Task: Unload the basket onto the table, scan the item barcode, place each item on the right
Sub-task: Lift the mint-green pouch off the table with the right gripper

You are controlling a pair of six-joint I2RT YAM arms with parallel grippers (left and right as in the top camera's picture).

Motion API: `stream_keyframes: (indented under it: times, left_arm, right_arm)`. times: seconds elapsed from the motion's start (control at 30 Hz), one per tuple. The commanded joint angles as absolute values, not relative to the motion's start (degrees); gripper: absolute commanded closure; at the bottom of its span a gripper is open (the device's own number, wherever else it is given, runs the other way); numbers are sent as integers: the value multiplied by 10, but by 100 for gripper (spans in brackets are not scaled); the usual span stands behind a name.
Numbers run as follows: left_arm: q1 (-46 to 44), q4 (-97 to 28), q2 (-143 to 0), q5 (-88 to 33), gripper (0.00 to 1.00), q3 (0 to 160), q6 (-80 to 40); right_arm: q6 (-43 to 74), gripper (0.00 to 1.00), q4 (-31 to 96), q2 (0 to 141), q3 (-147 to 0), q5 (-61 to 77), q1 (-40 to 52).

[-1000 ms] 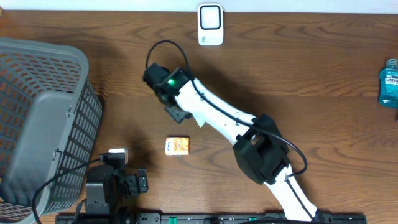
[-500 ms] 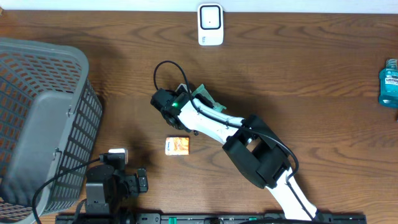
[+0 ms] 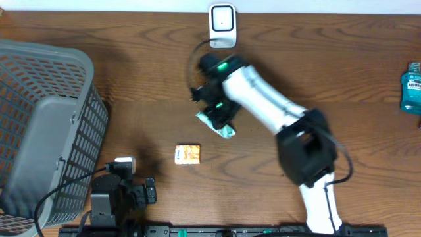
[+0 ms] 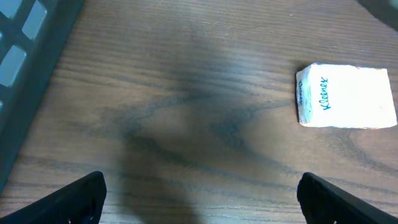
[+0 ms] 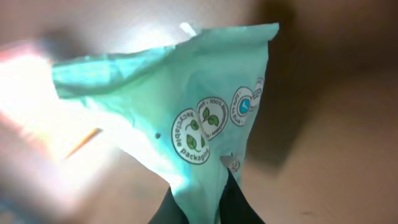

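**Limp pouch (image 3: 220,126) could foil the scanner (image 3: 222,26)**

The left claw (image 4: 202,196) gaped wide and empty over the tabletop (image 4: 186,93), near a pack (image 4: 348,98) marked "Kleenex". The right claw (image 5: 199,208) was pinched tight on one corner of the green pouch, near the scanner. The pouch could sag or twist and hide its barcode, or slip free. Its seal read "recyclable packaging". The bottle (image 3: 412,87) label read "LISTERINE".

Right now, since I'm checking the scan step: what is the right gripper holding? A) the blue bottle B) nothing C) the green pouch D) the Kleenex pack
C: the right gripper is shut on the green pouch, while the Kleenex pack lies apart from it.
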State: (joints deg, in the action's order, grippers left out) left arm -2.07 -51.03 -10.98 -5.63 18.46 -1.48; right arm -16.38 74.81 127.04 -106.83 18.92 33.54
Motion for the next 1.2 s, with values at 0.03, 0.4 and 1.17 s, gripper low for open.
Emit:
stream_keyframes:
  times: [0.03,0.4,1.17]
  left_arm:
    - [-20,-512,-108,-55,2,189,-16]
    - [-19,-512,-108,-55,2,189,-16]
    - [-19,-512,-108,-55,2,189,-16]
  right_arm:
    - [-386,99,799,1260,-1059,583,240]
    - [-723,99,975,1259,-1024,707,214]
    - [-830,99,975,1259,-995,698,302]
